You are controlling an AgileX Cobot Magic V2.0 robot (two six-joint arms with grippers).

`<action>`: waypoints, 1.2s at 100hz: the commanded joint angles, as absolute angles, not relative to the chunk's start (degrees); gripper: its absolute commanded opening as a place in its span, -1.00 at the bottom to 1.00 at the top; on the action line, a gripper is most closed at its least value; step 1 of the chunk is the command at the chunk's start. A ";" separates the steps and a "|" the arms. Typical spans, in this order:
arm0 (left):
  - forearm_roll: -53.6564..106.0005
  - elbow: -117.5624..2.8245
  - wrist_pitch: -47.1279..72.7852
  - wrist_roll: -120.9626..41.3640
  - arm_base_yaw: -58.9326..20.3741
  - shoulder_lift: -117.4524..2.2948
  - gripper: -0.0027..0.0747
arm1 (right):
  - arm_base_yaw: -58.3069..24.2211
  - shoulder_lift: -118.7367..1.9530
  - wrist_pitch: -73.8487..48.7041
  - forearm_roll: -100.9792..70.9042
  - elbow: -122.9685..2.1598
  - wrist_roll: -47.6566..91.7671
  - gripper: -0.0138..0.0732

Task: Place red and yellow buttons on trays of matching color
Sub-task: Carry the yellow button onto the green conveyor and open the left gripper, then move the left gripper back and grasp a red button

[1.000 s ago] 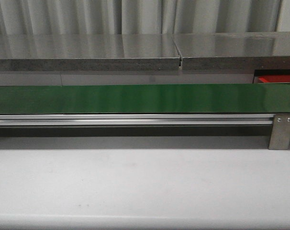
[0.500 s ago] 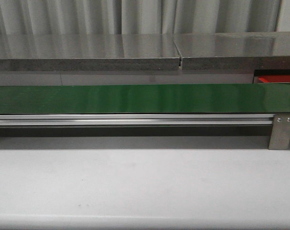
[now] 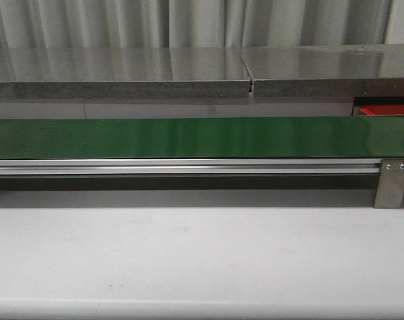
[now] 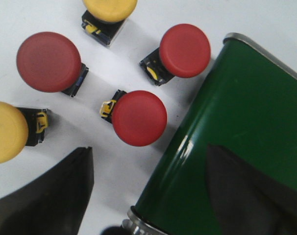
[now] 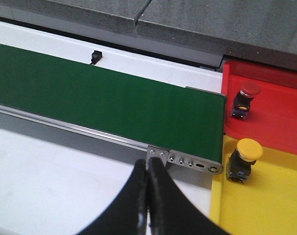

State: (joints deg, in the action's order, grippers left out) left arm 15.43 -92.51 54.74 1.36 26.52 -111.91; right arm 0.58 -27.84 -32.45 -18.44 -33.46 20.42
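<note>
The left gripper (image 4: 143, 196), its fingers spread wide and empty, hangs over loose buttons beside the conveyor belt (image 4: 236, 142), nearest red button (image 4: 138, 117) just ahead between them, while the right gripper (image 5: 147, 196) is closed and empty.

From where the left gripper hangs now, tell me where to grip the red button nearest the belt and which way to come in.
Grip the red button across its round cap, coming straight down from above. It lies on its side, the small black base showing beside the cap. The green belt lies close beside it; set the left gripper fingers along the belt edge, probably.
</note>
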 commanded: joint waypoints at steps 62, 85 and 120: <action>20.35 -96.19 46.25 2.73 26.70 -118.17 0.26 | 0.54 -27.90 -28.70 -19.36 -34.92 20.85 -0.84; 21.01 -96.19 44.13 2.73 26.70 -118.64 0.12 | 0.54 -27.90 -28.70 -19.36 -34.92 20.85 -0.84; 21.01 -96.19 45.07 2.62 26.70 -118.09 -0.35 | 0.54 -27.90 -28.70 -19.36 -34.92 20.85 -0.84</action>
State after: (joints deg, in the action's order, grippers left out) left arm 19.53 -94.33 45.88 2.11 26.52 -121.78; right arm 0.58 -27.84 -32.45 -18.44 -33.46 20.42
